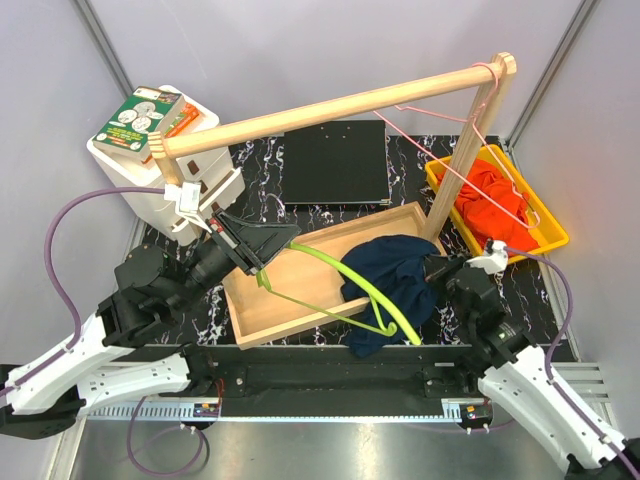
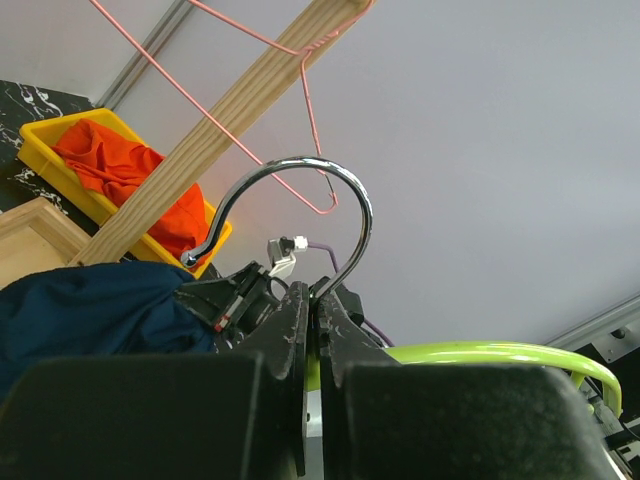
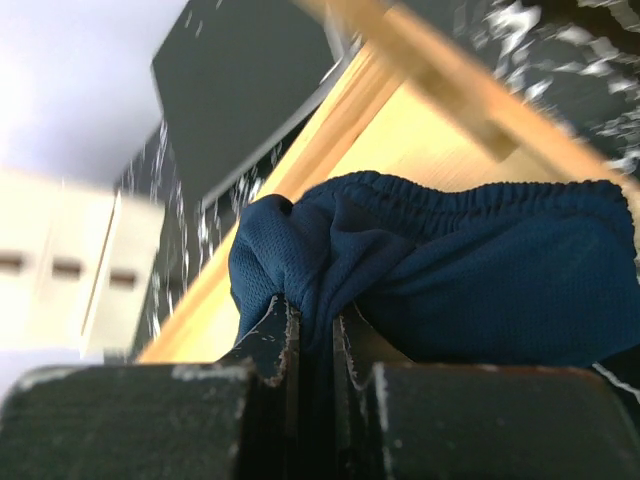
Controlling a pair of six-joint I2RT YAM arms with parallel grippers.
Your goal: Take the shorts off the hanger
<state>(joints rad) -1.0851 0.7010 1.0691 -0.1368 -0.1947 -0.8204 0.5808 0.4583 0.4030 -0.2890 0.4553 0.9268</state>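
Observation:
The dark navy shorts [image 1: 390,275] hang bunched from my right gripper, free of the yellow-green hanger [image 1: 385,300], over the wooden tray [image 1: 290,310]. My left gripper [image 1: 270,250] is shut on the hanger's neck, just below its chrome hook [image 2: 300,200]; its jaws [image 2: 318,305] pinch the metal stem. My right gripper [image 1: 432,268] is shut on a fold of the navy shorts [image 3: 450,260], with cloth squeezed between the fingertips [image 3: 315,320]. The orange shorts [image 1: 495,205] lie in the yellow bin [image 1: 550,235] at the right, off any hanger.
A wooden rack [image 1: 340,105] spans the table, and its post [image 1: 465,150] stands between tray and bin. A pink wire hanger [image 1: 470,125] hangs empty on it. A black pad [image 1: 335,165] lies behind the tray. A white box [image 1: 150,185] with a green packet stands back left.

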